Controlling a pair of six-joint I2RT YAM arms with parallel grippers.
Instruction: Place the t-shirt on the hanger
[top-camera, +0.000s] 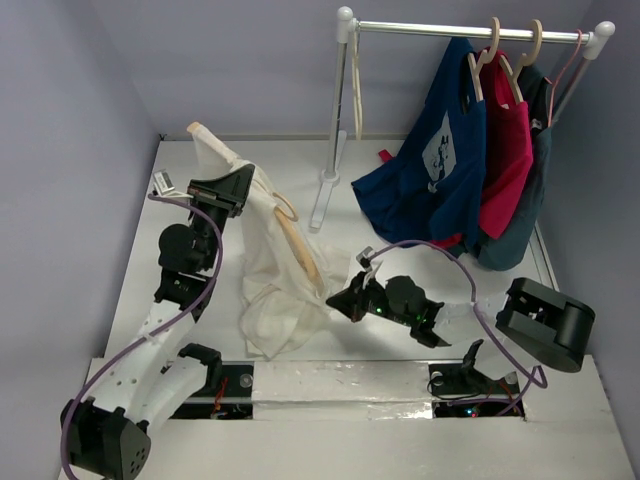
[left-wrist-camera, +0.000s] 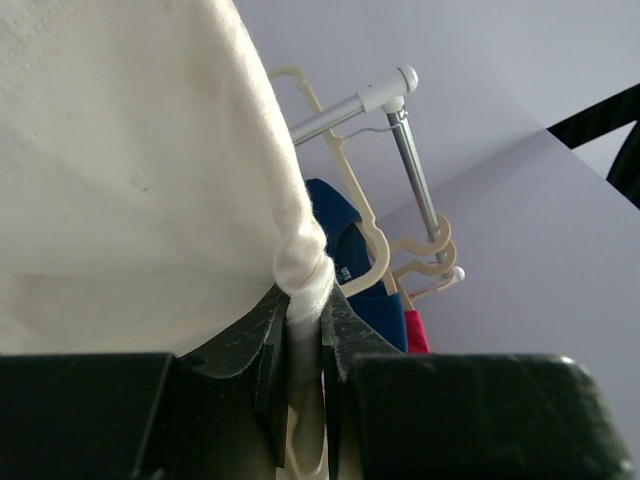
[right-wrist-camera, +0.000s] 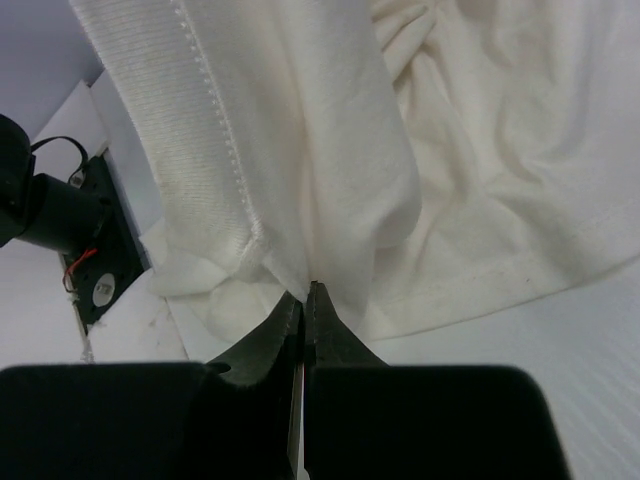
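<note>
The cream-white t-shirt (top-camera: 265, 270) hangs from my raised left gripper (top-camera: 235, 190) and spreads crumpled over the table below. In the left wrist view the left gripper (left-wrist-camera: 303, 305) is shut on a bunched, twisted part of the t-shirt (left-wrist-camera: 120, 160). The tan wooden hanger (top-camera: 300, 250) lies slanted against the shirt's right side, hook end up, partly wrapped in cloth. My right gripper (top-camera: 345, 298) sits low at the shirt's right edge. In the right wrist view the right gripper (right-wrist-camera: 305, 290) is shut, and a thin fold of the t-shirt (right-wrist-camera: 330, 170) is pinched at its tips.
A white clothes rack (top-camera: 330, 150) stands at the back. Its rail (top-camera: 470, 30) carries a navy shirt (top-camera: 430, 170), a red shirt (top-camera: 505, 150), a dark teal one (top-camera: 520, 235) and a pink wire hanger (top-camera: 572, 60). An empty hanger (top-camera: 356, 95) hangs by the post.
</note>
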